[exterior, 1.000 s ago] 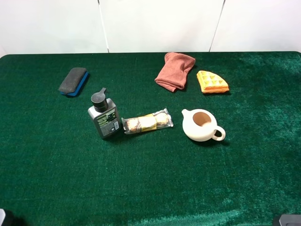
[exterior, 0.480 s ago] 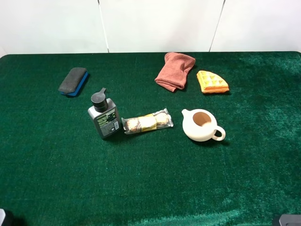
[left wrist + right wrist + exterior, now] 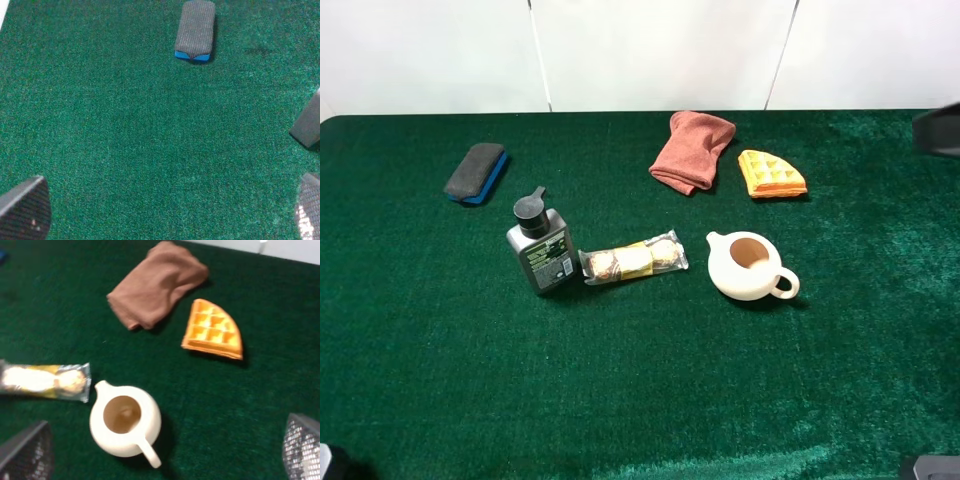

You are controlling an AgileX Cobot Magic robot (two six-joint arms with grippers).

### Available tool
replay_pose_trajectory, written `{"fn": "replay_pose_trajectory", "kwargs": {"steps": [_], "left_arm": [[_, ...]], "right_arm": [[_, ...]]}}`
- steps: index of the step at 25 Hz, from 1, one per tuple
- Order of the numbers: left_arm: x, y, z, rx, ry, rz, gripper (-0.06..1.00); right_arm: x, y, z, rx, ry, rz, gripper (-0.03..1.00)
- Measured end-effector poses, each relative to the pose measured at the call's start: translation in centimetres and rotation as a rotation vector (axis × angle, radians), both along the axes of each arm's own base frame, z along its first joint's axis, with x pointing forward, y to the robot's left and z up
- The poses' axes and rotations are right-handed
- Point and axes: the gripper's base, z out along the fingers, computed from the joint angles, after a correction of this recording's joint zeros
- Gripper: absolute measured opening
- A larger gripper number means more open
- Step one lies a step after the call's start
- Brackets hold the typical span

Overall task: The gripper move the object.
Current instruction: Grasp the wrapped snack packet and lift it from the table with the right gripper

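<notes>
The object, a clear packet of round brown and cream-yellow snacks [image 3: 634, 260], lies flat on the green table between a dark bottle [image 3: 542, 250] and a white teapot [image 3: 748, 266]. It also shows in the right wrist view [image 3: 42, 381], beside the teapot [image 3: 125, 420]. My right gripper [image 3: 162, 450] is open and empty, high above the table on the near side of the teapot. My left gripper [image 3: 167, 215] is open and empty over bare cloth, far from the packet. A blurred dark part of an arm [image 3: 940, 130] shows at the right edge of the exterior view.
An orange waffle wedge [image 3: 770, 175] and a folded reddish-brown cloth [image 3: 692, 150] lie at the back. A grey and blue eraser block [image 3: 477, 172] lies at the back left, also in the left wrist view [image 3: 196, 30]. The bottle's corner [image 3: 306, 125] shows there too.
A blurred dark arm part has come into the exterior view at the right edge. The objects on the table have not moved.
</notes>
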Motion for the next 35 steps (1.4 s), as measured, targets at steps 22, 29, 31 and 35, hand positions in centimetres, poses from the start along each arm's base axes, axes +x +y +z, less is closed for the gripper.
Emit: {"fn": "replay_pose_trajectory", "kwargs": {"steps": [22, 29, 31, 35], "left_arm": [[0.0, 0.0, 0.0, 0.0, 0.0, 0.0, 0.99], [0.0, 0.0, 0.0, 0.0, 0.0, 0.0, 0.99], [0.0, 0.0, 0.0, 0.0, 0.0, 0.0, 0.99], [0.0, 0.0, 0.0, -0.001, 0.0, -0.001, 0.99]], "right_arm": [[6.4, 11.5, -6.0, -0.224, 0.2, 0.563, 0.7], [6.6, 14.4, -8.9, -0.295, 0.224, 0.677, 0.7], [6.6, 15.1, -9.6, -0.317, 0.226, 0.705, 0.7], [7.2, 17.1, -10.4, -0.363, 0.224, 0.765, 0.7]]}}
